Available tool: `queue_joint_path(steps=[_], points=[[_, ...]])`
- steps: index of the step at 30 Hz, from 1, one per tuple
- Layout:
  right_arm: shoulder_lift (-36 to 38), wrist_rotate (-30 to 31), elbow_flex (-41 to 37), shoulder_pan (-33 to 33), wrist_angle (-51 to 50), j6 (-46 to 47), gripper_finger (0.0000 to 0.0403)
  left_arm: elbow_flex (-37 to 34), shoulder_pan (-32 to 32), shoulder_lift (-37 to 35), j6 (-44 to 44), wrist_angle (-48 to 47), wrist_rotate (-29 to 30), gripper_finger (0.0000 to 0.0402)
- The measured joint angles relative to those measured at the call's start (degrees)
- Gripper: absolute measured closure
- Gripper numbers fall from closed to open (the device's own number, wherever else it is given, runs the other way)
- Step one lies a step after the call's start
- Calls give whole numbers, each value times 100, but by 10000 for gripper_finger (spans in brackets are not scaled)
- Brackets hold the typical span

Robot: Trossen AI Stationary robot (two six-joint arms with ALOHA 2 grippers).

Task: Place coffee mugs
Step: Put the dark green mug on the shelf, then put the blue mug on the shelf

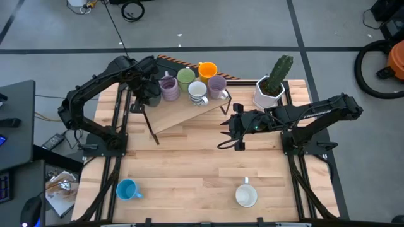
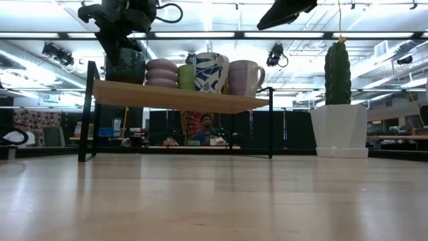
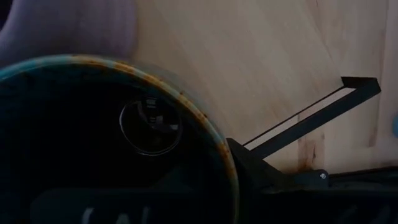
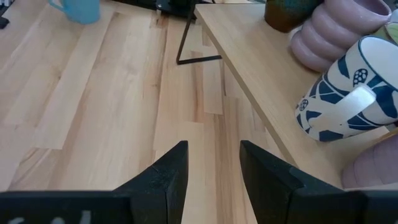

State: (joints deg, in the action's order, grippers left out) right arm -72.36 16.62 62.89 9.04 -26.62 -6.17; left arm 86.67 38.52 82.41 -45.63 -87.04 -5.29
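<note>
Mugs counted: eight in all; six on the raised wooden shelf (image 1: 183,112) at the table's far edge, two on the table (image 1: 189,170) itself. On the shelf: dark brown mug (image 2: 125,65) at its left end; ribbed lilac mug (image 1: 169,88) just beside it; green mug (image 1: 185,77); orange mug (image 1: 207,69) at the far edge; white mug with blue leaf pattern (image 1: 197,92) at the near edge; second lilac mug (image 1: 217,85) at the right end. On the table: blue mug (image 1: 127,190) near the near-left corner; plain white mug (image 1: 246,194) near the near edge, right of centre; both upright, well apart. Mug interiors, where visible, hold nothing. Left gripper (image 1: 150,94) sits over the dark brown mug, its wrist camera looking into it; cannot tell whether its fingers are closed on it. Right gripper (image 4: 213,163) hovers over the table beside the shelf's right end, fingers parted, holding nothing. Cactus in white faceted pot (image 1: 269,93) stands by the far-right corner.
</note>
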Motion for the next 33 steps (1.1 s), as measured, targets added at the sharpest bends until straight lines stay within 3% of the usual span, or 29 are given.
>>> queue_joint_path(steps=[16,22,33], points=[[0,4,0,0,70,-2,252,0,-156,4,302,54,125,250],[0,5,0,0,128,-66,252,118,-249,-83,337,42,161,240],[0,9,0,0,123,-109,252,998,-251,-173,1267,50,125,239]])
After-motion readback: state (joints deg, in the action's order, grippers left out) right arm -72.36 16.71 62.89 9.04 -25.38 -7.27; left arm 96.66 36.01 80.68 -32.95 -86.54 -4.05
